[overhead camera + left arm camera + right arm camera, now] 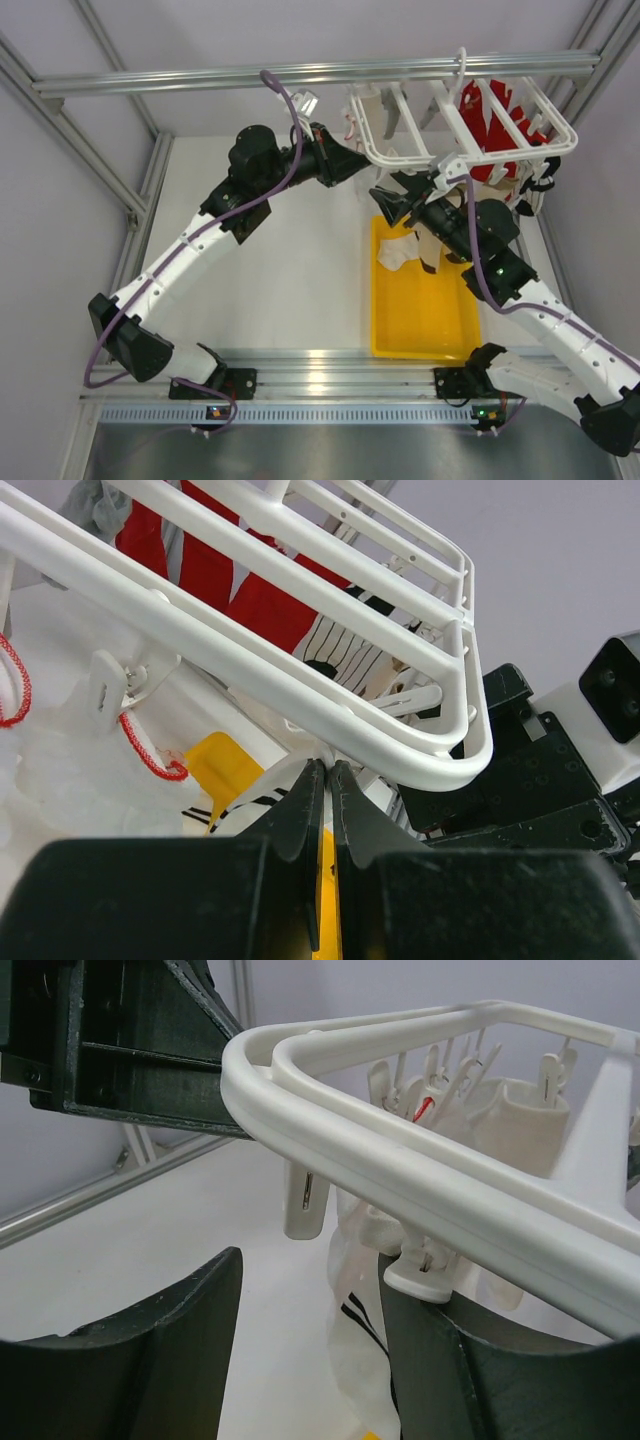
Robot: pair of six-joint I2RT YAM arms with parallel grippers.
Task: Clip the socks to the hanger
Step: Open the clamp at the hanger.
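Note:
The white hanger (pixel 400 158) hangs from the top rail at the back right. My left gripper (pixel 362 160) is at its near-left corner. In the left wrist view the hanger frame (pixel 300 680) passes just above the gripper (pixel 328 765), which is shut on a small white clip under the frame. My right gripper (pixel 385 205) is open just below the same corner. In the right wrist view the gripper (pixel 310 1260) sits under the frame (pixel 400 1170), and a cream striped sock (pixel 355 1360) hangs from a clip (pixel 420 1275) against its right finger. More socks (pixel 397 250) lie in the tray.
A yellow tray (pixel 420 320) lies on the table under the hanger. A red garment (pixel 490 130) hangs at the hanger's far right and also shows in the left wrist view (pixel 200 560). A free clip (pixel 305 1205) dangles between my right fingers. Aluminium posts frame the table.

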